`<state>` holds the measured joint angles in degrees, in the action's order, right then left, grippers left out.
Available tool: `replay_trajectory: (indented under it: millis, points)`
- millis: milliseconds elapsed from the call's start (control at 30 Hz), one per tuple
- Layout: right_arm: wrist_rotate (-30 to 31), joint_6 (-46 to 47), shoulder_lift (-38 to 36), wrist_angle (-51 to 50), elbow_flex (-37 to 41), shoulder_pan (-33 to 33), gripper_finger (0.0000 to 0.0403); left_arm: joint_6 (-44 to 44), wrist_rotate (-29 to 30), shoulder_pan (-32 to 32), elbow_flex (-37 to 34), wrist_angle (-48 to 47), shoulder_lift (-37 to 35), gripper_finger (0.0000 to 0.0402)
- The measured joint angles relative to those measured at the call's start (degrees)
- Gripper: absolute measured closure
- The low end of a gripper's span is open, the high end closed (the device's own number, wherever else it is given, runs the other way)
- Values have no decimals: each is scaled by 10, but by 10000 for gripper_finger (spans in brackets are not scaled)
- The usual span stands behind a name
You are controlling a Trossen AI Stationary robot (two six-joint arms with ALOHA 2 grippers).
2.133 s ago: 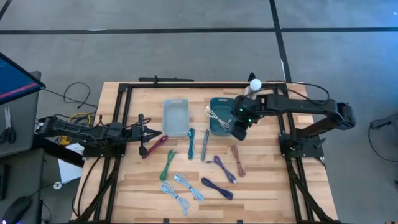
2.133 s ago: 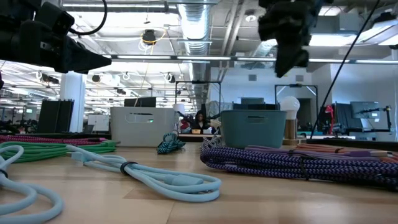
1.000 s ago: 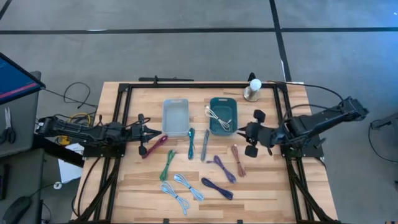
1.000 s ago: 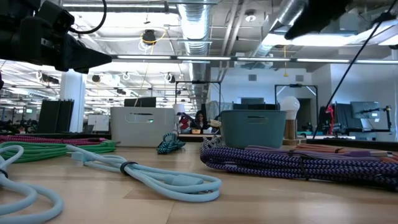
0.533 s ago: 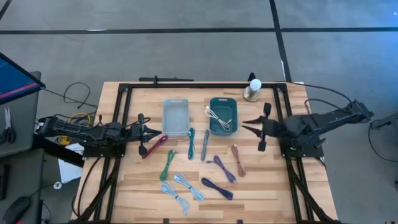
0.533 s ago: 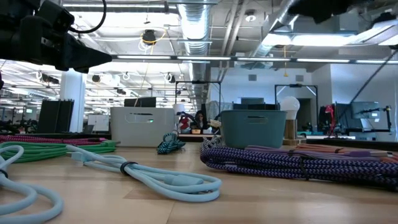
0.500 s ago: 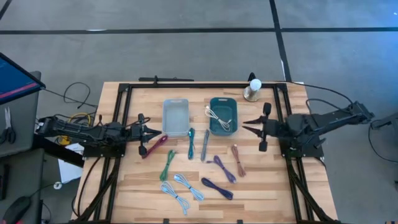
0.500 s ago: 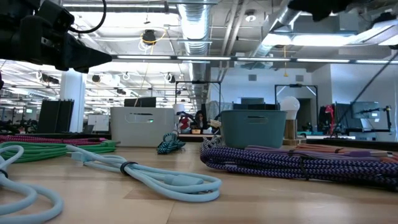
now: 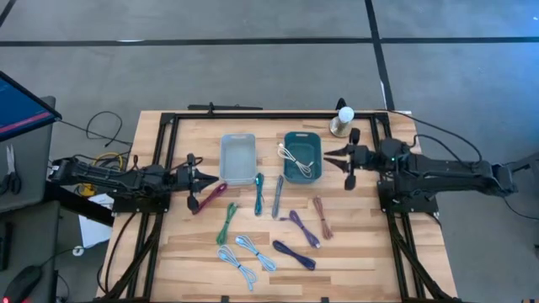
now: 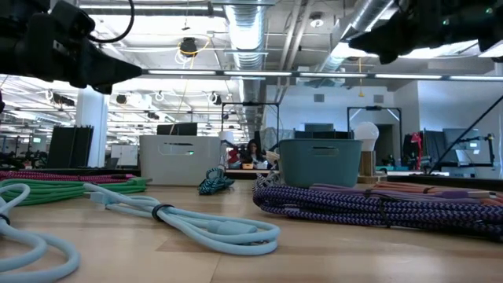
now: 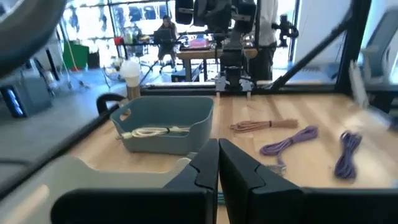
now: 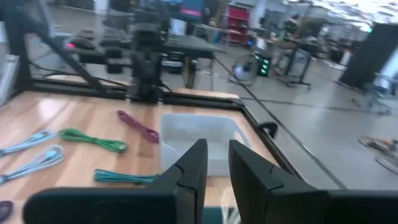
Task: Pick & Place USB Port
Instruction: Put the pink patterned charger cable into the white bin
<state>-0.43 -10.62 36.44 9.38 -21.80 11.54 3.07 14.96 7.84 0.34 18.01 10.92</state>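
Observation:
Several coiled USB cables lie flat on the wooden table: maroon (image 9: 210, 198), teal (image 9: 258, 193), green (image 9: 226, 223), light blue (image 9: 244, 257), purple (image 9: 303, 227), brown (image 9: 322, 216). A white cable (image 9: 295, 157) lies inside the teal bin (image 9: 302, 173). Beside it stands a pale clear bin (image 9: 237, 158). My right gripper (image 9: 330, 156) hovers level just right of the teal bin, pointing at the table's left, its fingers (image 12: 193, 163) a narrow gap apart and empty. My left gripper (image 9: 206, 178) waits shut at the left edge, above the maroon cable's end.
A white bulb-shaped lamp (image 9: 344, 119) stands at the far right corner, close behind my right gripper. Black frame rails (image 9: 253, 114) run along the table's far, left and right edges. Bare wood lies at the near right of the table (image 9: 362, 252).
My right gripper has swung from above the table's right middle toward the far edge, rising a little and turning level, and now stands beside the teal bin. It has carried nothing. The cables and bins have stayed put.

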Motion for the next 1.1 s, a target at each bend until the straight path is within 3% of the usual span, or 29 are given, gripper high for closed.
replay_trajectory:
  millis: [133,267,367,467,567,733,833,933,1100]
  points:
    - [-1,4,11,-4,9,15,344,-78,17,0,3,-40,0,389]
    - [-2,31,26,0,23,24,344,-111,91,0,59,-220,5,389]
    - [-1,50,37,2,36,27,344,-142,103,0,130,-322,19,389]
    - [1,62,50,0,45,29,344,-154,83,0,192,-385,44,389]
    - [3,62,66,1,47,29,344,-226,75,0,240,-455,78,389]
    - [17,62,99,13,47,37,344,-393,70,-3,262,-513,149,389]
    - [35,62,120,22,47,50,344,-441,21,-9,272,-546,191,389]
    - [35,62,140,38,47,65,344,-461,-14,-19,294,-585,235,389]
    - [35,75,162,50,47,78,344,-440,-15,-39,318,-595,301,389]
